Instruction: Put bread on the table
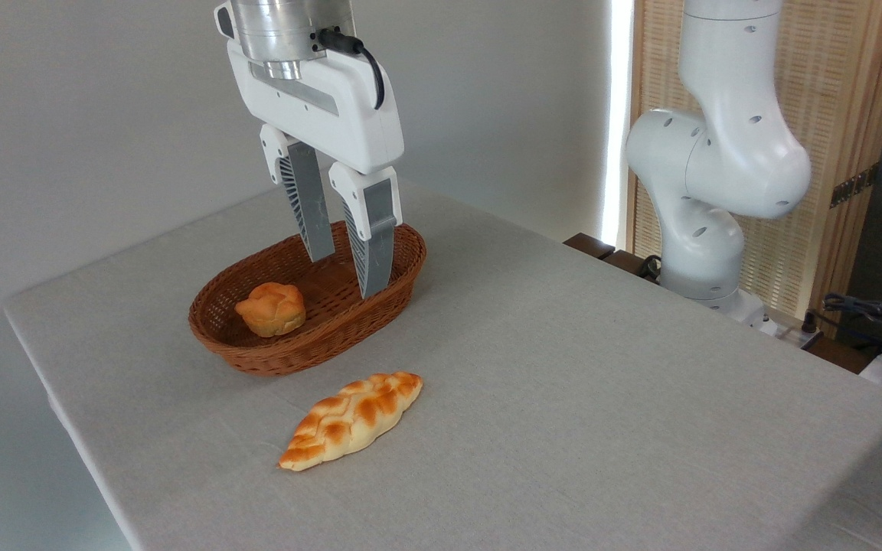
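The bread, a small round golden bun with a knotted top, sits in the left half of an oval brown wicker basket. The table is covered in light grey cloth. My gripper hangs over the right half of the basket, to the right of the bun and apart from it. Its two grey fingers point down, open, with nothing between them.
A long flat braided loaf lies on the cloth just in front of the basket. The arm's white base stands at the table's far right edge, with cables beside it. A wall runs behind the table.
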Available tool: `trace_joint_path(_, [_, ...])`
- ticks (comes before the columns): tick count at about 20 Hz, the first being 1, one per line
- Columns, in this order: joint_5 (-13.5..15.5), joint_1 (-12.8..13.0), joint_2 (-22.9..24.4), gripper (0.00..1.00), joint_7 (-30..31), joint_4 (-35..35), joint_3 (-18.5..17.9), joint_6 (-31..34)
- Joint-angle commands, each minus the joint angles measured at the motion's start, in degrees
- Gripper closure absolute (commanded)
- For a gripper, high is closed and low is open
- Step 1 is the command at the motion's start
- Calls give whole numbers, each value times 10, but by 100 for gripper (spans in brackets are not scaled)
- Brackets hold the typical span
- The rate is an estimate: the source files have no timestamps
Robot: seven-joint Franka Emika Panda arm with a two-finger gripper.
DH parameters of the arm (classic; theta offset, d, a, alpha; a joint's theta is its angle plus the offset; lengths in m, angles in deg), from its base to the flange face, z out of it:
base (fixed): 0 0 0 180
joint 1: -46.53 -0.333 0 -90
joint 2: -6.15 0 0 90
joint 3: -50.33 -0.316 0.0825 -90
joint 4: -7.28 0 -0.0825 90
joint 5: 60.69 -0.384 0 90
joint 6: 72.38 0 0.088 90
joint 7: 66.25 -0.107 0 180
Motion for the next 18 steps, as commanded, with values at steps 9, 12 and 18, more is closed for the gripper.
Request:
trace_joint_path(9, [2, 3, -2, 0, 3, 7, -3, 22])
trace_joint_path(12, [3, 4, -2, 0, 2, 7, -2, 23])
trace_joint_path(18, [4, 7, 0, 0, 7, -7, 11, 22])
